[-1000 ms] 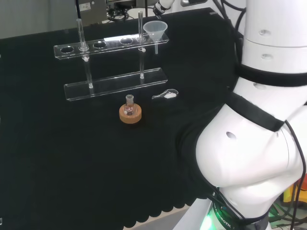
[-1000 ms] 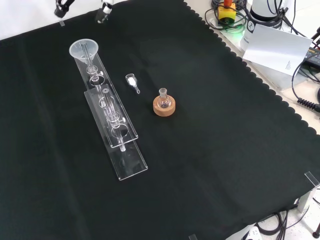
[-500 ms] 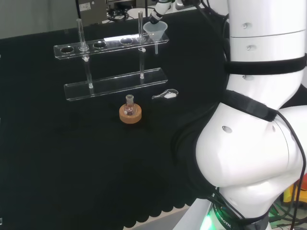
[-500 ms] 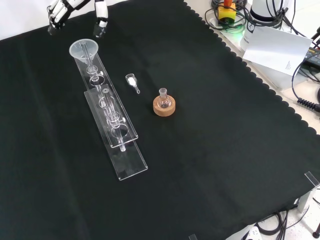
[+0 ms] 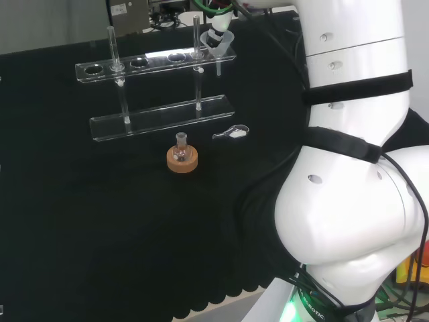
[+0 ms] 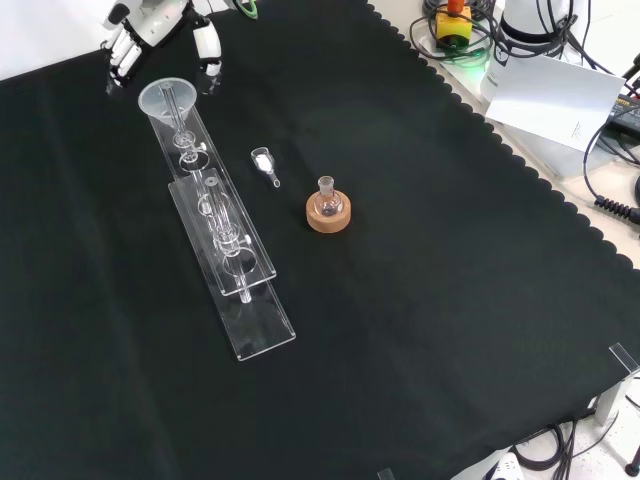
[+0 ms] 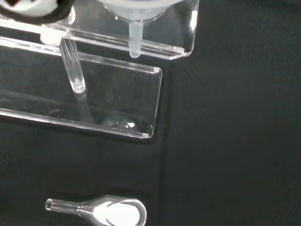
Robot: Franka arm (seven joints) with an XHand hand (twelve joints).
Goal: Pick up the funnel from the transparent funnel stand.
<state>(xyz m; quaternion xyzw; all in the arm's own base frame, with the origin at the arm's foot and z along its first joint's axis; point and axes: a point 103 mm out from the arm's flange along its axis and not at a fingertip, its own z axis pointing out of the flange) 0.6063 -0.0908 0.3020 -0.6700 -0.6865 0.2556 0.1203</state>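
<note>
I've got the hand (image 6: 160, 25) at the top left of the front view, just above the funnel (image 6: 167, 99); its fingers (image 6: 207, 48) hang down straight and spread, one set to each side of the funnel's rim, so it reads as released, grasping nothing; I can't tell whether any fingertip touches the rim. The funnel sits in the end hole of the transparent funnel stand (image 6: 228, 262), the end farthest up in the front view; in the head view that is the stand's right end, with the funnel (image 5: 218, 41) partly behind the hand (image 5: 218, 33); in the wrist view I see the funnel's stem (image 7: 135, 40) poking down through the stand's upper shelf (image 7: 186, 28), clear of the base plate (image 7: 117, 101) below. On the worktop (image 6: 450, 300), right of the stand in the front view, lies a small glass scoop (image 6: 264, 163) with white powder; beside it a small flask (image 6: 326, 195) stands upright in a cork ring (image 6: 328, 214); both well apart from the hand.
</note>
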